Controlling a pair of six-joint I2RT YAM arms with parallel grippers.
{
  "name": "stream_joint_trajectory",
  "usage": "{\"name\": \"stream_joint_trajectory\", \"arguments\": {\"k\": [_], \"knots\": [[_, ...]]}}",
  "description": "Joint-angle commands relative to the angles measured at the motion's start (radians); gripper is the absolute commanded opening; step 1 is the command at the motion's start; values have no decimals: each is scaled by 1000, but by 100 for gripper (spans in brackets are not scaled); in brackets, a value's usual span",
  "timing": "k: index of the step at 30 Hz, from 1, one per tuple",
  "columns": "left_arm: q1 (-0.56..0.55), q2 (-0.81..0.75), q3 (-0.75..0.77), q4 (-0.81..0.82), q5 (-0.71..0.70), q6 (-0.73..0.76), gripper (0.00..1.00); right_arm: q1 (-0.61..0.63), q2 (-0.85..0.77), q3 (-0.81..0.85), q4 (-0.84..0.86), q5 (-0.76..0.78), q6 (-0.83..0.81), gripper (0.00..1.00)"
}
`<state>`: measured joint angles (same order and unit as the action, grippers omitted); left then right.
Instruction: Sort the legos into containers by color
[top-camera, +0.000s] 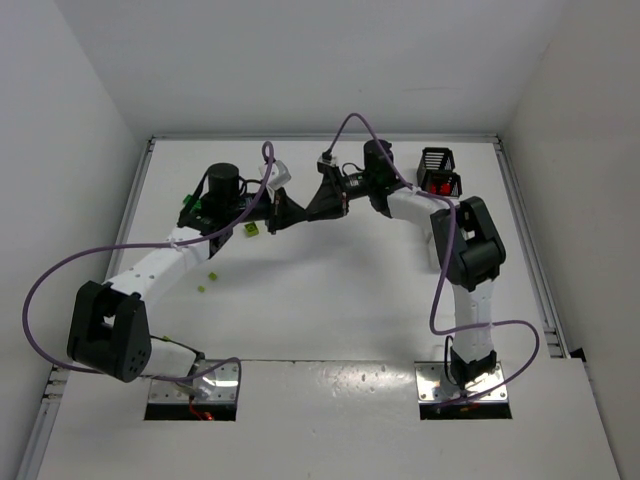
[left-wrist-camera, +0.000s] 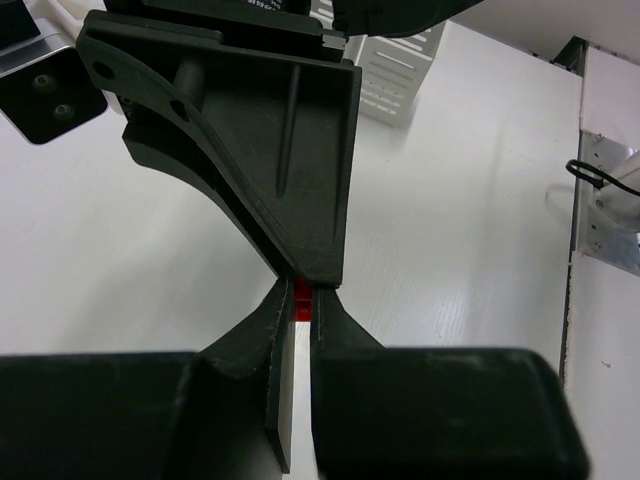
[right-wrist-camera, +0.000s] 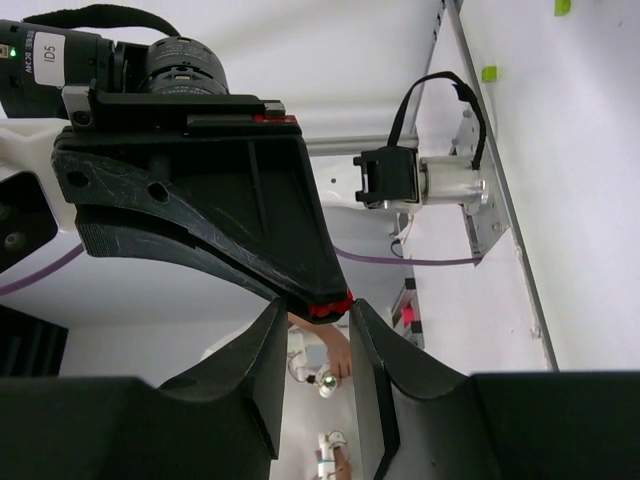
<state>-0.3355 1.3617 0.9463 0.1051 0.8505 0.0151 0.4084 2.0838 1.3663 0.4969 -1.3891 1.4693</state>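
My left gripper (top-camera: 284, 208) and right gripper (top-camera: 300, 211) meet tip to tip above the table's far middle. In the left wrist view the left gripper (left-wrist-camera: 302, 300) is shut on a small red lego (left-wrist-camera: 302, 298), pinched at its fingertips. In the right wrist view the right gripper (right-wrist-camera: 312, 325) is open, its fingers on either side of that red lego (right-wrist-camera: 330, 305) and the left fingertips. A black container (top-camera: 440, 172) with red legos inside stands at the far right. A white container (top-camera: 274, 173) shows partly under the right arm, and also in the left wrist view (left-wrist-camera: 398, 68).
Lime legos lie on the table left of centre: one (top-camera: 251, 230) below the left gripper and two smaller ones (top-camera: 212, 277) nearer. Green pieces (top-camera: 189, 210) show under the left wrist. Purple cables loop over both arms. Raised rails run along the table's sides.
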Motion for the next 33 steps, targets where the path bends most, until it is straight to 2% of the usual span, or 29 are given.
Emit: {"name": "stream_joint_trajectory", "arguments": {"k": [1,11,15,22,28,33], "knots": [[-13,2,9,67,44,-4,0,0,18,-24,54,38,32,29],[-31,2,0,120,64,-55,0,0,48,-35,106,74,112,28],[-31,2,0,142,64,-87,0,0,48,-35,141,84,163,35],[-31,2,-20,182,53,-125,0,0,39,-44,184,102,226,35],[-31,2,-50,246,33,-173,0,9,30,-35,204,111,253,34],[-40,22,-84,349,-8,-269,0,9,30,-26,215,130,287,34]]}}
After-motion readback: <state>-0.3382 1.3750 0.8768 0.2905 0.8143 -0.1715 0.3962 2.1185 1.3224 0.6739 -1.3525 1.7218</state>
